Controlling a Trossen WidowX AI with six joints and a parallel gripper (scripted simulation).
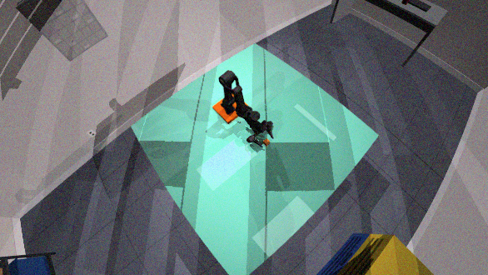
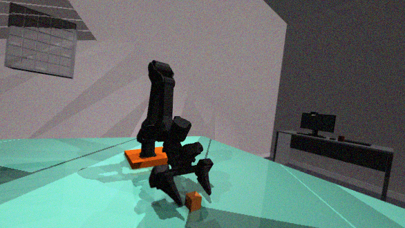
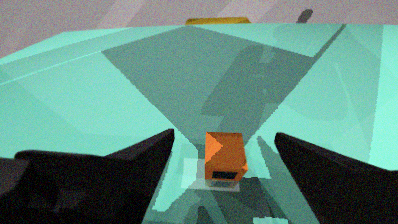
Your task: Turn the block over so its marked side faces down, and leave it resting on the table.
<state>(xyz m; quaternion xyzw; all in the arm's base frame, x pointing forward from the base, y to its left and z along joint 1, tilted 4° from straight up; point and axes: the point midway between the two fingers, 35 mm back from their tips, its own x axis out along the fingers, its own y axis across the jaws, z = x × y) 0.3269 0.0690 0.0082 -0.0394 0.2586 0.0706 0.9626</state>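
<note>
The small orange block (image 1: 266,142) (image 2: 193,201) (image 3: 223,152) is at or just above the glossy green table (image 1: 225,233) (image 2: 249,193) (image 3: 75,110). Whether it lies quite flat is hard to tell. In the wrist view its dark mark shows foreshortened, low on the side facing the camera, close to the block's bottom edge. The mark does not show in either the top or the exterior view. My gripper (image 1: 267,140) (image 2: 195,200) (image 3: 223,135) is open wide. Its fingers stand one on each side of the block, with a gap on both sides in the wrist view.
The arm's orange base plate (image 1: 221,109) (image 2: 133,160) is on the table behind the gripper. Shadows and pale reflections cross the table top. A desk (image 1: 433,18) (image 2: 377,148) with a monitor (image 2: 318,122) stands beyond the table. A yellow object (image 1: 387,258) (image 3: 217,21) is past the table's edge.
</note>
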